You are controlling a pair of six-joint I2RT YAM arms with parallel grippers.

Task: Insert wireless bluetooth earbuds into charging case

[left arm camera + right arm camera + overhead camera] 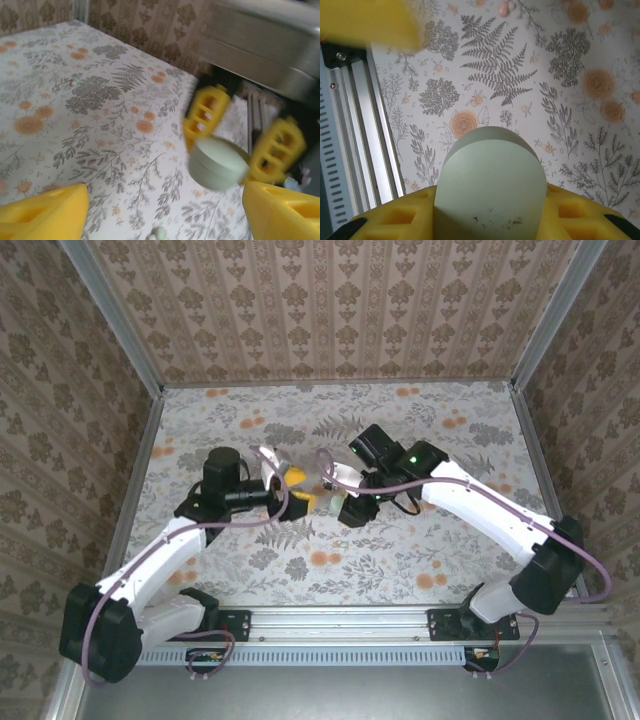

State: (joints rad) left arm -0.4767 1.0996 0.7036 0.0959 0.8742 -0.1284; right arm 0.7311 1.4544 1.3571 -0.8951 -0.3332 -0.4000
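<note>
Charging case (490, 185), smooth, rounded, pale green

Soft, even light fills the top view. The floral-patterned table surface (400, 560) is bright without glare, and the two white-and-black robot arms (480, 505) cast only faint, diffuse shadows close beneath themselves. Straight wall lines lean outward toward the frame edges.

The left wrist view is smeared, most heavily across its right half. The pale green oval plastic case (218, 163) has soft edges there, and the grey metal frame (280, 45) at upper right is streaked. The left gripper's yellow fingers (40, 215) in the lower corners are fairly sharp.

In the right wrist view the pattern at centre is crisp. A blurred yellow shape (367, 22) sits at upper left, and the ribbed aluminium rail (350, 125) on the left edge carries a mild sheen.
</note>
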